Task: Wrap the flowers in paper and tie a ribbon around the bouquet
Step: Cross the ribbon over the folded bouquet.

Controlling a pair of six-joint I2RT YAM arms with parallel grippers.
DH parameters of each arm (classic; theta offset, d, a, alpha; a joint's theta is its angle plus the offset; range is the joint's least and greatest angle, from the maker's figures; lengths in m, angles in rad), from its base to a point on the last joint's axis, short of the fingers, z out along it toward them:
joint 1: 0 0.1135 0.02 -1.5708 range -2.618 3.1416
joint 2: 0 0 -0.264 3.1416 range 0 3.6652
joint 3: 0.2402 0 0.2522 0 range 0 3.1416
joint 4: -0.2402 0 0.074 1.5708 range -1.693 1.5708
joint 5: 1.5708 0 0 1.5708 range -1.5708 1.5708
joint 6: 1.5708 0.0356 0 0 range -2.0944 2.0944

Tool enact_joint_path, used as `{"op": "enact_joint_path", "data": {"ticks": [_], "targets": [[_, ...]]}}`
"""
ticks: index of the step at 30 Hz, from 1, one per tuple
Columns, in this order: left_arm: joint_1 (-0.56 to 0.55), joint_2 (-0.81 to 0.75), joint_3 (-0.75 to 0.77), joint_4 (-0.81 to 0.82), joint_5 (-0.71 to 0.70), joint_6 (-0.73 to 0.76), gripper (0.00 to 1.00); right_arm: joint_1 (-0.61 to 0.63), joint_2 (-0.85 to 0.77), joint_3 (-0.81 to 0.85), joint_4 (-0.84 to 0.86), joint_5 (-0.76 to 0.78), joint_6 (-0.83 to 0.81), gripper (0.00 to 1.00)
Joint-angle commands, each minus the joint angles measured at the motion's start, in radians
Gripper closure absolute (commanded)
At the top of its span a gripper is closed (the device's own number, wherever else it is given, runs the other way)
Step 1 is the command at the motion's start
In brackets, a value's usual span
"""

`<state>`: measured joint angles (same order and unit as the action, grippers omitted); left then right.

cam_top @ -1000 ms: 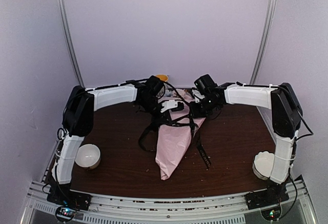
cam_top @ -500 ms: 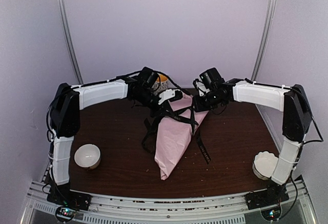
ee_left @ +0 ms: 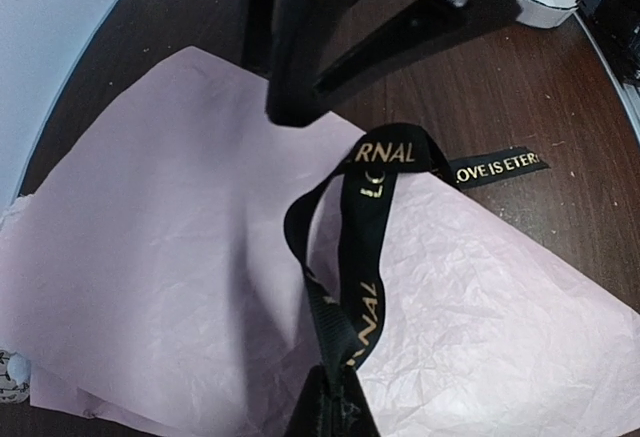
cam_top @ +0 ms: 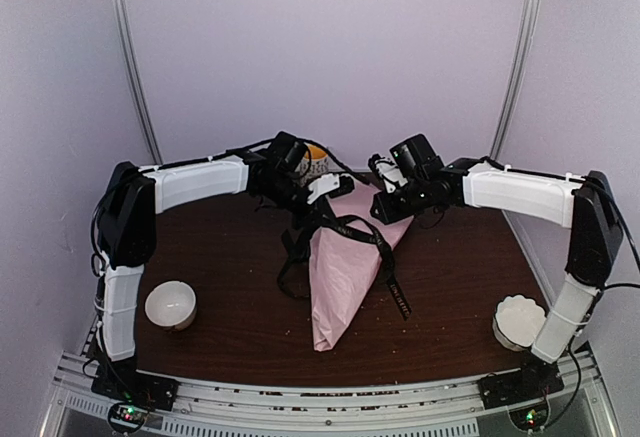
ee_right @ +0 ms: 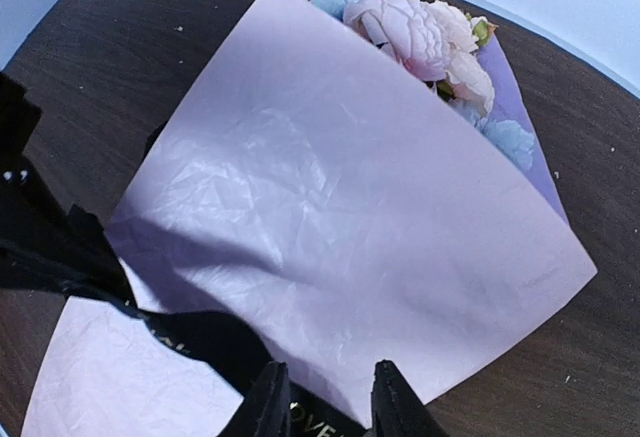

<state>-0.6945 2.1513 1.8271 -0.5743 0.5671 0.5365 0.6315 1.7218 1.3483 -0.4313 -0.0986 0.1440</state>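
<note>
A: What's the left gripper (ee_left: 332,419) doing?
B: Pinching the ribbon (ee_left: 365,287), holding a loop up over the bouquet (cam_top: 340,267).
A: And the right gripper (ee_right: 327,402)?
B: Over the bouquet too — fingers (ee_right: 270,402) a little apart, ribbon lying between them. It's tying time, I think. Next, pinch that end and pull it through the loop.
</note>
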Motion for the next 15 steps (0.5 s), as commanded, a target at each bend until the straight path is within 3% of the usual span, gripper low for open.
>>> {"op": "enact_joint_path", "data": {"ticks": [1, 9, 15], "targets": [[0.010, -0.006, 0.009, 0.034, -0.001, -0.020, 1.00, 0.008, 0.055, 0.054, -0.067, 0.056, -0.010, 0.72], [0.016, 0.008, 0.019, 0.038, -0.004, -0.035, 1.00, 0.099, -0.125, -0.218, 0.351, -0.162, -0.040, 0.73], [0.022, 0.014, 0.022, 0.037, 0.016, -0.050, 1.00, 0.095, -0.033, -0.175, 0.348, -0.231, -0.015, 0.77]]}}
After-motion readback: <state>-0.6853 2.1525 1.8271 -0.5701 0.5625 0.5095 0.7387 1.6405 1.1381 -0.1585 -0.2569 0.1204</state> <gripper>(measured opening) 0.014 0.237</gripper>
